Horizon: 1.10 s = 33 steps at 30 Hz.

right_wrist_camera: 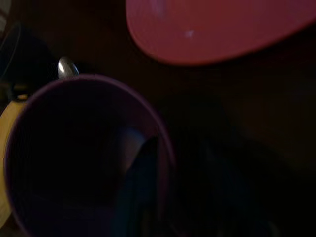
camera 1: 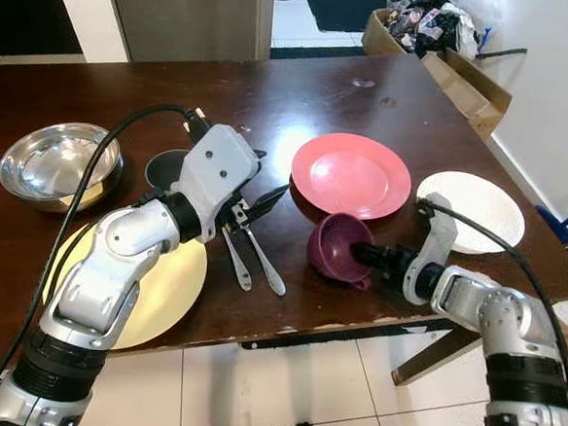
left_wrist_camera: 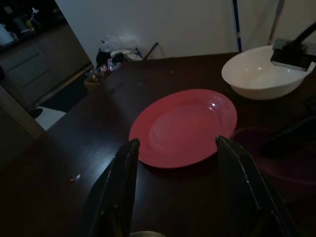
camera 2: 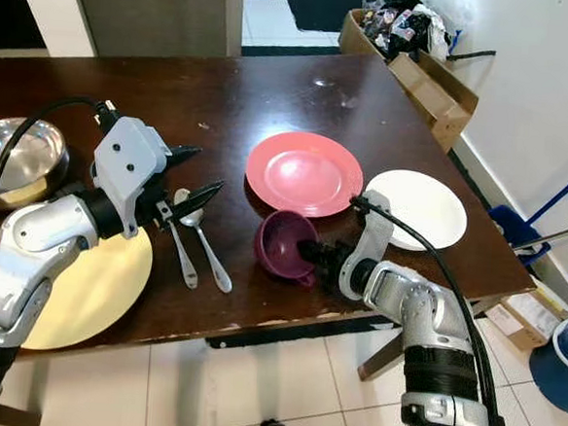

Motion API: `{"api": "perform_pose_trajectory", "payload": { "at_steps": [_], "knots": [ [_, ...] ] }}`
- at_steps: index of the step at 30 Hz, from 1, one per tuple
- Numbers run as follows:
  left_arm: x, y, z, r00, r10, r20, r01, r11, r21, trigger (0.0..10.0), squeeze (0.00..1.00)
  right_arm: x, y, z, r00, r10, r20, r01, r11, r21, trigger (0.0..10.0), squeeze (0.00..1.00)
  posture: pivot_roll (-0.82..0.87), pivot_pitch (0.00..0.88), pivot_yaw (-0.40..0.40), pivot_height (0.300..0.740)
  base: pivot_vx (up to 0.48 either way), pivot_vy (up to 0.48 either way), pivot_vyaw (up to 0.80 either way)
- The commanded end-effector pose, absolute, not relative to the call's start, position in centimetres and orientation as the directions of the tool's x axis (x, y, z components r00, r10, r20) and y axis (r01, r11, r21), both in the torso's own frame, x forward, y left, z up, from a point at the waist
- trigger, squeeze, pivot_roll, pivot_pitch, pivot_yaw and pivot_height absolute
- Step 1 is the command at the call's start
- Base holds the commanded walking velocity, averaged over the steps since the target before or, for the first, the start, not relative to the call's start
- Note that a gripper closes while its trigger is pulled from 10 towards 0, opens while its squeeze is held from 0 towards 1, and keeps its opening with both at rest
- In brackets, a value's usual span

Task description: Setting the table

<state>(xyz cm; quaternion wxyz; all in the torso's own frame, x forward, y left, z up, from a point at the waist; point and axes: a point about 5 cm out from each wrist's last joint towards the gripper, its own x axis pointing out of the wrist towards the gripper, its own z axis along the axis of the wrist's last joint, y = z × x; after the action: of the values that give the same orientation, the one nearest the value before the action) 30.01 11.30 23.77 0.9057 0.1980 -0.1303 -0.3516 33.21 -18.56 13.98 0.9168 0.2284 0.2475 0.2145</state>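
Purple cup tipped on side, near table edge, just beside pink plate.

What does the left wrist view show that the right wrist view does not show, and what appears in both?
The left wrist view has the left gripper with its two black fingers apart above the dark wooden table, and the white bowl-shaped dish. The right wrist view has the open mouth of the purple plastic cup with one dark finger reaching inside, a silver spoon bowl and a yellow plate edge. Both share the round red plate.
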Motion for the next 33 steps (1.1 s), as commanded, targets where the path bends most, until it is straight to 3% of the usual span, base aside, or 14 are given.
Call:
{"api": "perform_pose_trajectory", "payload": {
  "at_steps": [1,5,6,7,8,18,22,24,27,30,33],
  "knots": [
    [29.9,11.2,23.6,0.717,-0.691,0.086,0.590,0.668,0.453,10.0,0.00,33.3,-18.9,13.9,0.793,0.495,-0.355,-0.274,0.810,0.518,10.0,1.00,-0.09,0.073,0.051,0.740,0.000,0.000,0.00],
    [29.9,10.9,23.5,0.713,-0.696,0.083,0.595,0.664,0.452,10.0,0.00,33.8,-19.1,14.6,0.818,0.495,-0.292,-0.313,0.810,0.496,10.0,1.00,-0.10,0.074,0.053,0.740,0.000,0.000,0.00],
    [29.9,10.9,23.5,0.712,-0.697,0.084,0.597,0.664,0.451,10.0,0.00,33.9,-19.1,14.9,0.827,0.495,-0.267,-0.327,0.810,0.487,10.0,0.78,-0.09,0.075,0.056,0.740,0.000,0.000,0.00],
    [30.0,10.9,23.6,0.711,-0.698,0.084,0.597,0.663,0.451,10.0,0.00,34.0,-19.1,15.1,0.832,0.495,-0.251,-0.336,0.809,0.482,10.0,0.25,-0.09,0.075,0.056,0.740,0.000,0.000,0.00],
    [30.0,10.8,23.6,0.711,-0.698,0.085,0.598,0.664,0.449,10.0,0.00,34.0,-19.2,15.6,0.839,0.498,-0.217,-0.358,0.808,0.467,10.0,0.00,-0.09,0.075,0.056,0.740,0.000,0.000,0.00],
    [30.0,10.8,23.4,0.709,-0.701,0.081,0.603,0.662,0.445,10.0,0.00,33.4,-19.6,17.0,0.862,0.491,-0.126,-0.412,0.823,0.391,10.0,0.00,-0.10,0.076,0.057,0.740,0.000,0.000,0.00],
    [29.9,10.6,23.1,0.707,-0.704,0.074,0.609,0.659,0.441,10.0,0.00,29.4,-19.3,18.3,0.802,0.591,-0.090,-0.579,0.805,0.129,10.0,0.00,-0.11,0.075,0.055,0.740,0.000,0.000,0.00],
    [30.0,10.6,23.0,0.707,-0.703,0.072,0.610,0.659,0.440,10.0,0.00,27.5,-19.3,17.9,0.770,0.628,-0.111,-0.625,0.778,0.067,10.0,0.00,-0.12,0.077,0.058,0.740,0.000,0.000,0.00],
    [30.0,10.6,22.9,0.709,-0.701,0.071,0.608,0.660,0.440,10.0,0.00,26.3,-19.7,17.6,0.759,0.639,-0.129,-0.638,0.768,0.052,10.0,0.00,-0.12,0.077,0.058,0.740,0.000,0.000,0.00],
    [30.6,10.9,23.0,0.721,-0.689,0.076,0.593,0.670,0.447,10.0,0.00,23.3,-21.1,17.4,0.762,0.621,-0.184,-0.639,0.767,-0.057,10.0,0.00,-0.14,0.081,0.066,0.740,0.000,0.000,0.00],
    [31.2,11.2,23.4,0.734,-0.673,0.090,0.573,0.685,0.450,10.0,0.00,22.2,-21.9,17.3,0.788,0.574,-0.224,-0.609,0.780,-0.145,10.0,0.00,-0.15,0.079,0.076,0.740,0.000,0.000,0.00]
  ]
}}
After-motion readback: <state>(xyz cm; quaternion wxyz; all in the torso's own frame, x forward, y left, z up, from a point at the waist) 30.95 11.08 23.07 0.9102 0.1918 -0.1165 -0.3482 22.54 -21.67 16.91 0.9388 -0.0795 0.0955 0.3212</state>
